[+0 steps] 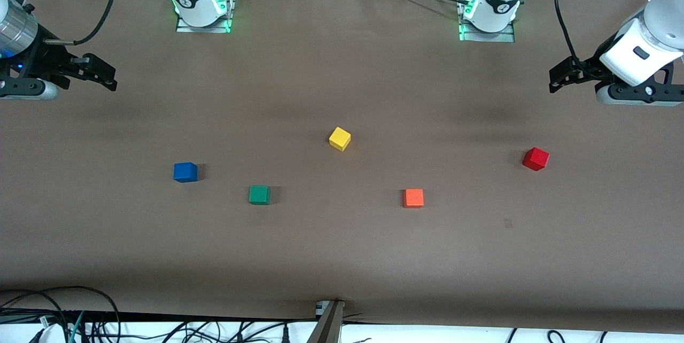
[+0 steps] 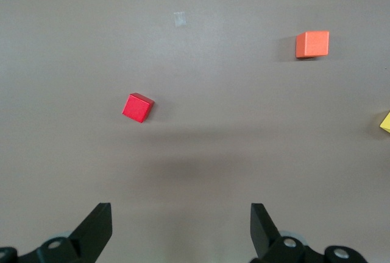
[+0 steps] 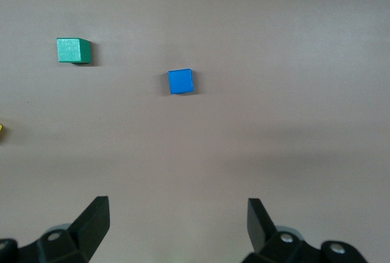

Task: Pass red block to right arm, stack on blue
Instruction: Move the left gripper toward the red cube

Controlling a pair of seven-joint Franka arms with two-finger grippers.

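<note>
The red block (image 1: 535,158) lies on the brown table toward the left arm's end; it also shows in the left wrist view (image 2: 138,107). The blue block (image 1: 185,172) lies toward the right arm's end and shows in the right wrist view (image 3: 180,81). My left gripper (image 1: 556,80) hangs open and empty over bare table at its end, apart from the red block; its jaws stand wide in its wrist view (image 2: 181,211). My right gripper (image 1: 108,77) (image 3: 178,205) hangs open and empty over bare table at its end, apart from the blue block.
A green cube (image 1: 259,194) lies beside the blue block, toward the middle. An orange cube (image 1: 413,197) lies between the green cube and the red block. A yellow cube (image 1: 340,138) lies mid-table, farther from the front camera. Cables run along the table's front edge.
</note>
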